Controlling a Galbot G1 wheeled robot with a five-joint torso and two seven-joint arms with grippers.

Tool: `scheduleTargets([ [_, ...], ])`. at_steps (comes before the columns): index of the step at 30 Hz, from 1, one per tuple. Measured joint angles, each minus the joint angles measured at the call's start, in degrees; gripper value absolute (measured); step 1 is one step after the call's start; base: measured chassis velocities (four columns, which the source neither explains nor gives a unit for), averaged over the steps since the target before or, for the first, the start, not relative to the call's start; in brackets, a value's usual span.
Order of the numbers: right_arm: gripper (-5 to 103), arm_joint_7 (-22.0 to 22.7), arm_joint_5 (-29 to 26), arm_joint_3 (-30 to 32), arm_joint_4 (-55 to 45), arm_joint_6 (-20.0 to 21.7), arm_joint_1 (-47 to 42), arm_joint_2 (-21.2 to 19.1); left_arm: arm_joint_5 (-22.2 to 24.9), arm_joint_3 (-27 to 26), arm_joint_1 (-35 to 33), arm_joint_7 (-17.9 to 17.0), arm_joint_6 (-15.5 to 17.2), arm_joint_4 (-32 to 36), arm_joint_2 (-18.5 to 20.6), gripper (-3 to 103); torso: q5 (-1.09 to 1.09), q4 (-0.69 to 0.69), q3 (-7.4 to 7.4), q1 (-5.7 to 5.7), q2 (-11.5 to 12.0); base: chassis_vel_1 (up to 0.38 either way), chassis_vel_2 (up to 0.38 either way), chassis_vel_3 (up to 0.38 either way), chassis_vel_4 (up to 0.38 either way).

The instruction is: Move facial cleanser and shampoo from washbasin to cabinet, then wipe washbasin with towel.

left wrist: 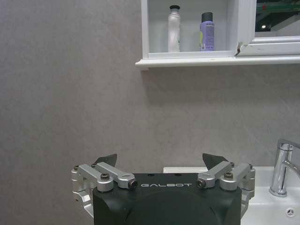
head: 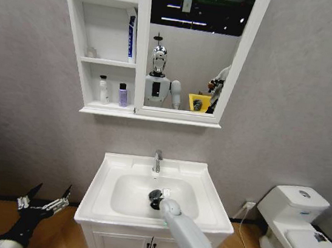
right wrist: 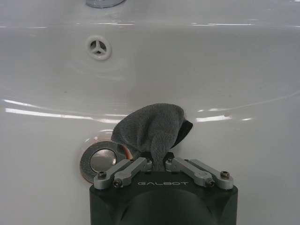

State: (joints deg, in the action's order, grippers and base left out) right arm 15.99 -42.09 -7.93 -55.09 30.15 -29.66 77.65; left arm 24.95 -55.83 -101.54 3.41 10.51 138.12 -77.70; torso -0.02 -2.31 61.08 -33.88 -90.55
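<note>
Pinching the grey towel (right wrist: 152, 129) between closed fingers, right gripper (right wrist: 159, 161) reaching into the washbasin (head: 206, 193) bowl at frame centre, cloth resting just beside the chrome drain (right wrist: 101, 160). Hanging idle at lower left with fingers spread wide, left gripper (head: 44, 201). Standing on the cabinet (head: 140, 47) bottom shelf, upper left: white bottle (head: 104, 89) and purple bottle (head: 122, 95).

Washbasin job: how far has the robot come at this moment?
Done, apparently: two bottles stand on the cabinet bottom shelf. In hand: the right gripper, shut on the towel, is inside the washbasin bowl beside the drain. Left: the remaining wiping. The left gripper hangs open beside the basin.
</note>
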Motion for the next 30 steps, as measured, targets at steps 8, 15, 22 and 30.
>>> scheduleTargets([
  [8, 7, 0.22, 0.23, -2.50, 1.44, -0.25, 0.34, 4.54, 0.00, -0.04, -0.02, -0.08, 0.00, -0.01, 0.00, 100, -0.01, -0.05, 0.02, -0.01, 0.01, 0.000, 0.000, 0.000, 0.000],
  [15, 7, 1.56, -6.06, -5.77, -1.76, 0.31, 1.02, 9.45, 0.00, 0.00, 0.00, 0.05, 0.00, 0.00, 0.00, 100, 0.04, 0.13, 0.07, -0.05, 0.05, 0.017, 0.012, 0.006, 0.008],
  [22, 7, 4.20, -9.88, -3.57, -20.35, 1.55, -2.64, -0.27, 0.00, 0.00, 0.00, 0.03, 0.00, 0.00, 0.00, 100, 0.04, 0.04, 0.03, -0.03, 0.04, 0.008, 0.004, 0.004, 0.004],
  [30, 7, -2.66, 2.81, 8.96, -31.21, -2.19, -10.95, -14.60, 0.00, 0.00, 0.00, 0.01, 0.00, 0.00, 0.00, 100, 0.05, 0.00, 0.02, -0.02, 0.03, 0.000, 0.000, 0.000, 0.000],
])
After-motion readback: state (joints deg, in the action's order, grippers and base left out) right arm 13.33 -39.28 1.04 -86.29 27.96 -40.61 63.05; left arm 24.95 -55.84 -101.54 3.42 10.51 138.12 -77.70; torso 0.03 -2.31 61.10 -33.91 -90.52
